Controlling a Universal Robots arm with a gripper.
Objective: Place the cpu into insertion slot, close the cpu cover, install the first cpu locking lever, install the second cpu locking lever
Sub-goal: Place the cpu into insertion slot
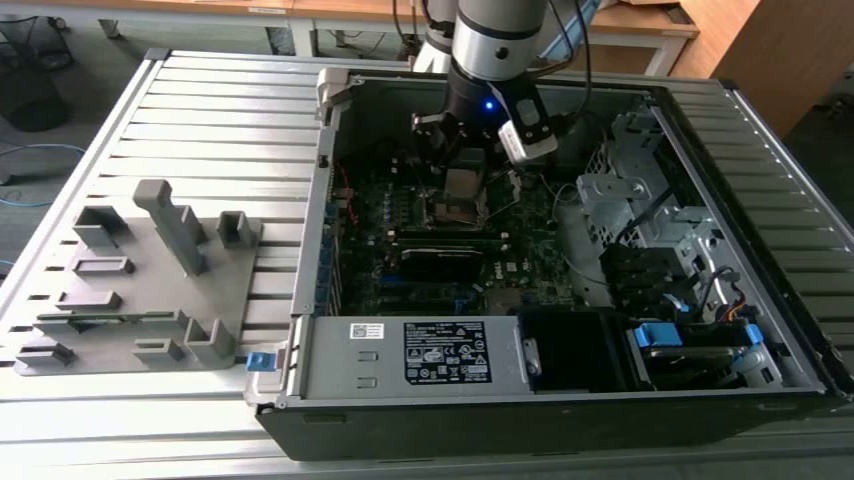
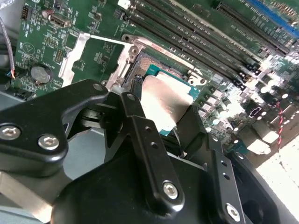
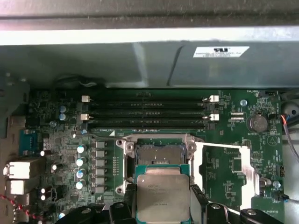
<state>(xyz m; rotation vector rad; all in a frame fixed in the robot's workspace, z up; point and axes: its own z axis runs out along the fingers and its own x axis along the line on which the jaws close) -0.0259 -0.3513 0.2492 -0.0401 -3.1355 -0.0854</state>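
Above the insertion slot (image 3: 158, 154): one cpu (image 3: 163, 191), pinched at two edges by the end effector (image 3: 163, 205), apparently not yet seated. Step in hand: placement. Seating likely calls for square alignment.

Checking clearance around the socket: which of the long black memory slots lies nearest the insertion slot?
The memory slot running right along the insertion slot's rim; the others lie beyond it, toward the grey case wall.

Little print can be read. A printed label (image 1: 445, 352) is noted on the power supply (image 1: 327, 372), a white sticker (image 3: 220, 51) on a metal wall (image 3: 140, 65), and faint marking on the cpu (image 3: 162, 198); all are illegible.
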